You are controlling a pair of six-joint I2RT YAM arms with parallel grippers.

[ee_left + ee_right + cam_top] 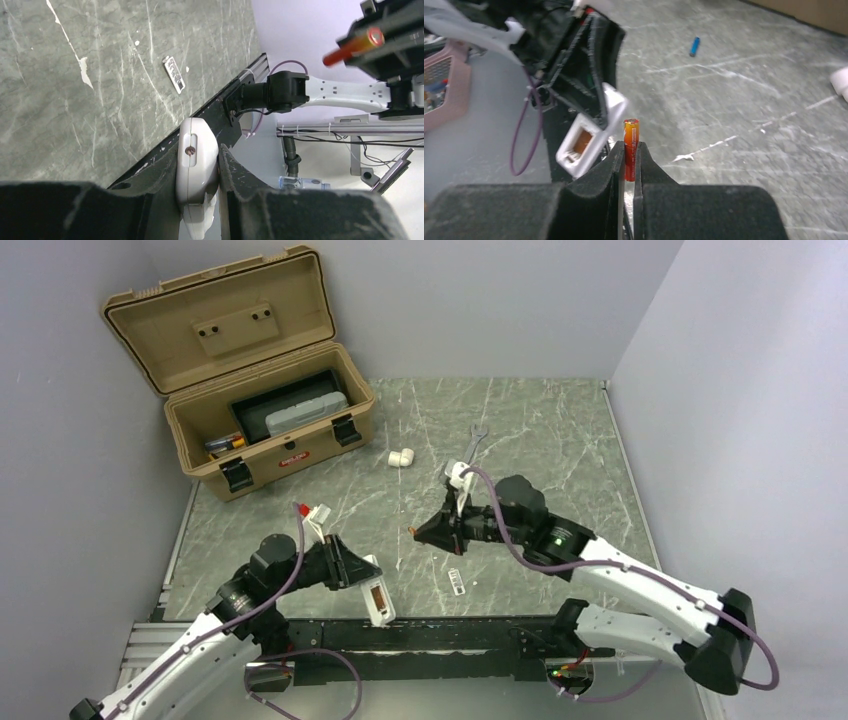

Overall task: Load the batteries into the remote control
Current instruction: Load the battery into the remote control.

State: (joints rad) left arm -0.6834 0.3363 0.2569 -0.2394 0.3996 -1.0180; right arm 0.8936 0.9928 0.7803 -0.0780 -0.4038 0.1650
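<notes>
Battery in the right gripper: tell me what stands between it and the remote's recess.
Nothing visible. The right gripper holds the battery about a hand's width away from the remote control, clamped in the left gripper with its recess uncovered; only air between them.

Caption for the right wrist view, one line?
Right gripper pinches an orange battery, facing the remote control held by the left gripper.

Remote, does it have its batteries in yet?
Not quite. Done: the left gripper holds the remote up off the table, with its recess open. Something orange shows inside, maybe a first battery, but that is hard to tell. In hand: the right gripper pinches a battery still well away from the recess. Left: push that battery in.
</notes>
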